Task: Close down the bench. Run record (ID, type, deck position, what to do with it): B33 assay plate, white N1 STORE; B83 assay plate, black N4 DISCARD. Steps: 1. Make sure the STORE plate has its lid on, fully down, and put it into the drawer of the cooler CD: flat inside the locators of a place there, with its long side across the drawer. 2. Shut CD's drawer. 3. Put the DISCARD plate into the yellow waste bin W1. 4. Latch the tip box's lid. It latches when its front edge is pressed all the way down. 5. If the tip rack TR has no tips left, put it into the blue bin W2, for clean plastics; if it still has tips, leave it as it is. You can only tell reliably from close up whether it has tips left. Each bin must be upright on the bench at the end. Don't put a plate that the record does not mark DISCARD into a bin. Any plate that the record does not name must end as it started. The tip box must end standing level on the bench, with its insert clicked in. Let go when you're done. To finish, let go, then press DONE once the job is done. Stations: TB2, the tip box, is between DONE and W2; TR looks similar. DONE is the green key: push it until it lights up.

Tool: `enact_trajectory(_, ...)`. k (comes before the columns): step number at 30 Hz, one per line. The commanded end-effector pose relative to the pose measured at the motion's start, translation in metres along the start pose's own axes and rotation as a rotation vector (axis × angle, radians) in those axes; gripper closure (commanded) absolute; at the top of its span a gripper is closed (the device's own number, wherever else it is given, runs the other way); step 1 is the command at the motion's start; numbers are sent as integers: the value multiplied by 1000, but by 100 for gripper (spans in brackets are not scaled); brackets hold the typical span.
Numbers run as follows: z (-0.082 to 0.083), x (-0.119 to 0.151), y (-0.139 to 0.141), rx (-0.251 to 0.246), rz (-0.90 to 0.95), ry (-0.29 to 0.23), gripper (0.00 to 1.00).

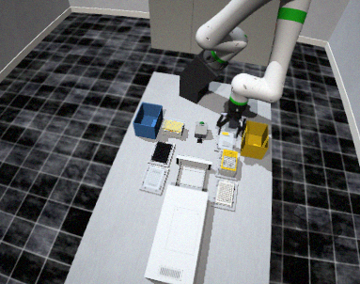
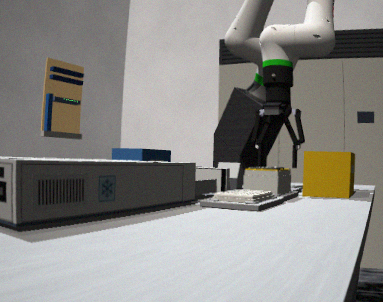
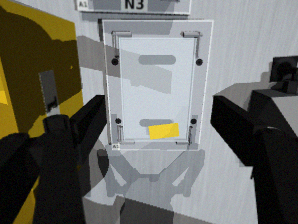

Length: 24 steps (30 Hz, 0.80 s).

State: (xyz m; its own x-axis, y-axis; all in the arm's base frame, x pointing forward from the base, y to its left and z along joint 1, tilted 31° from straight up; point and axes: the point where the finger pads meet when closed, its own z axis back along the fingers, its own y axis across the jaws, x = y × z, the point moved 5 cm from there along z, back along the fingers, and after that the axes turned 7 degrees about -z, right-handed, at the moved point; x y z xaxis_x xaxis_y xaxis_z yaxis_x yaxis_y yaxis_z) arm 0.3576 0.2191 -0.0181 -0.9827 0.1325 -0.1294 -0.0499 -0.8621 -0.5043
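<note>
Hovering half-open and empty-handed, gripper (image 3: 157, 132) above the lid holder next to the N3 nest (image 3: 156, 82), long axis running straight away between the fingers.

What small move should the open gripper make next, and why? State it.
Probably lower straight down: the open black gripper hangs above the clear rectangular lid below the N3 label, with fingers on either side, holding nothing.
</note>
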Motion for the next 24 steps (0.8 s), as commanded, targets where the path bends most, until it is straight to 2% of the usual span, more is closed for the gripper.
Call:
enact_trajectory(1, -3, -1, 0, 0, 0, 1, 30)
enact_trajectory(24, -31, -1, 0, 0, 0, 1, 30)
